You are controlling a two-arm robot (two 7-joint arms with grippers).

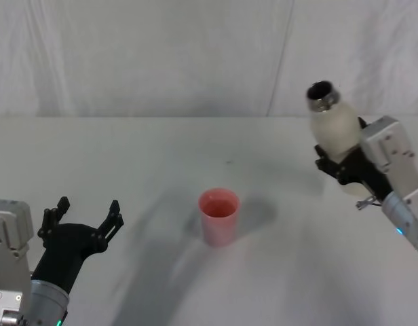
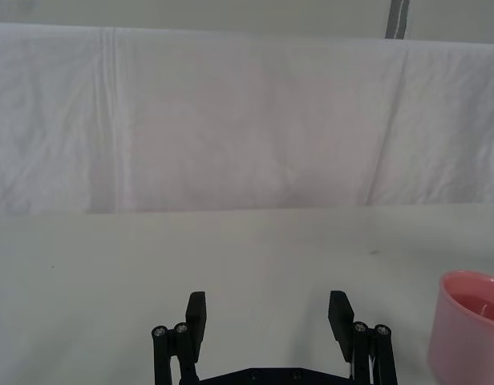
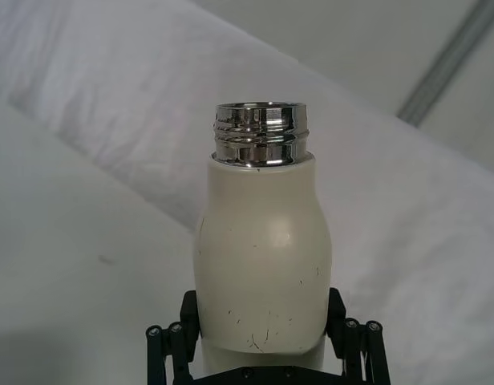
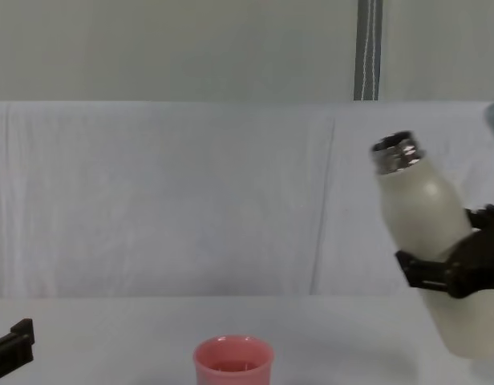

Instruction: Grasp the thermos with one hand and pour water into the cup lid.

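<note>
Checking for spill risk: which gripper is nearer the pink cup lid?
Left, narrowly. The left gripper, jaws open, sits low beside the cup lid. The right gripper holds the thermos raised, off to the cup's other side.

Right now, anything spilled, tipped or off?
No spill visible. The thermos is off the table, shut in the right gripper, tilted slightly toward the cup lid, which stands upright. The left gripper is open, idle.

No readable text, label, brand or number anywhere.
</note>
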